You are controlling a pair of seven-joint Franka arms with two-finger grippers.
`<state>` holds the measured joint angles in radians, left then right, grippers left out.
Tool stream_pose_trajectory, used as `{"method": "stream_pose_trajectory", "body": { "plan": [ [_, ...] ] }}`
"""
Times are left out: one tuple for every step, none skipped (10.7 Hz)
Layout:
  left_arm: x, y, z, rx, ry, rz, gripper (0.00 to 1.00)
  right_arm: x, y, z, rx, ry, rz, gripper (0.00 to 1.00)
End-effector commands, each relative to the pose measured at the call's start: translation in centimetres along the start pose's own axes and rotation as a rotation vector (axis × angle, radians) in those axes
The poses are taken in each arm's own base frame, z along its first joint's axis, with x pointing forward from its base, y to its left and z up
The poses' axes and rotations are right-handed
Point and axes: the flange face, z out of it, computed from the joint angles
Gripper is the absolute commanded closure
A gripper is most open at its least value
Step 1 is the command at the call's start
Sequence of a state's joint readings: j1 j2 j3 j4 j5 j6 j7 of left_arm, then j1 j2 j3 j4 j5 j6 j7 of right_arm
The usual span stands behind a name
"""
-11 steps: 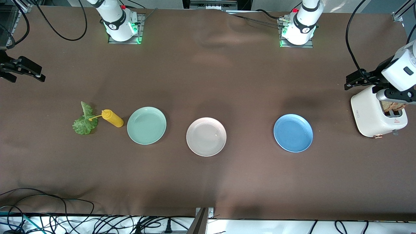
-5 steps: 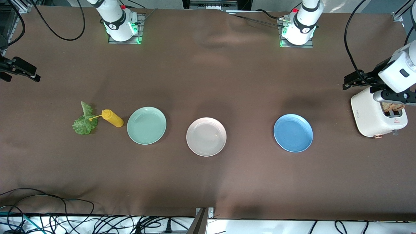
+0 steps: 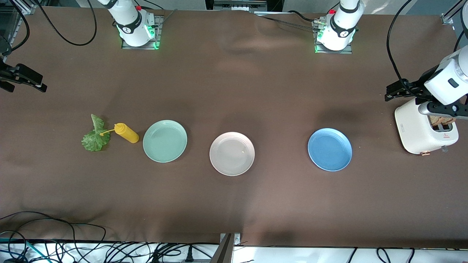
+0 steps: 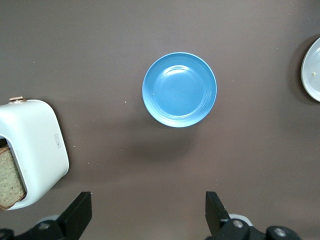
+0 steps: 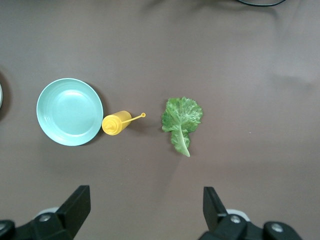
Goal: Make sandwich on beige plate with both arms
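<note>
The whole table (image 3: 234, 204) is seen from a high front camera facing both arm bases along its top edge. Each wrist view is taken looking straight down from well above. The blue plate (image 4: 179, 89) and toaster (image 4: 35, 145) are shared by left wrist and front views; the mint plate (image 5: 69, 111), yellow bottle (image 5: 116, 123) and lettuce leaf (image 5: 181, 119) by right wrist and front views.

A brown cloth-covered table (image 3: 234, 91) carries three round plates in a row: a mint green plate (image 3: 165, 141) at nine o'clock, a pale beige ringed plate (image 3: 232, 153) at centre, a blue plate (image 3: 329, 149) toward three o'clock. Toward the right arm's end lie a yellow squeeze bottle (image 3: 126, 133) and, touching its nozzle, a ruffled green lettuce leaf (image 3: 95, 136). At three o'clock stands a white toaster (image 3: 416, 131) holding brown bread (image 3: 442, 120). The left gripper (image 3: 396, 91) hangs wide apart over it; the right gripper (image 3: 22, 78) waits at ten o'clock, fingers spread.
</note>
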<state>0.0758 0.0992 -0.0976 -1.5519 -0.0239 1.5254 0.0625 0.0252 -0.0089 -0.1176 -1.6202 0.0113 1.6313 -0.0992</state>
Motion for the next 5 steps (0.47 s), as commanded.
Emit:
{"method": "stream_pose_trajectory", "body": {
  "plan": [
    [-0.48, -0.04, -0.1, -0.03, 0.008, 0.004, 0.0, -0.04, -0.2, -0.32, -0.008, -0.001, -0.007, 0.0],
    [-0.48, -0.04, -0.03, -0.03, 0.007, 0.004, 0.0, -0.06, -0.2, -0.23, -0.008, -0.004, -0.007, 0.0],
    [-0.55, -0.06, -0.09, -0.027, 0.007, 0.006, 0.0, -0.06, -0.29, -0.23, -0.008, -0.004, -0.007, 0.0],
    [-0.57, -0.33, -0.1, -0.018, 0.006, 0.002, 0.0, -0.06, -0.46, -0.14, -0.007, -0.007, -0.01, 0.0],
    [-0.57, -1.03, -0.04, -0.02, 0.005, -0.01, 0.0, -0.06, -0.46, -0.14, -0.007, -0.007, -0.011, 0.0]
  ]
}}
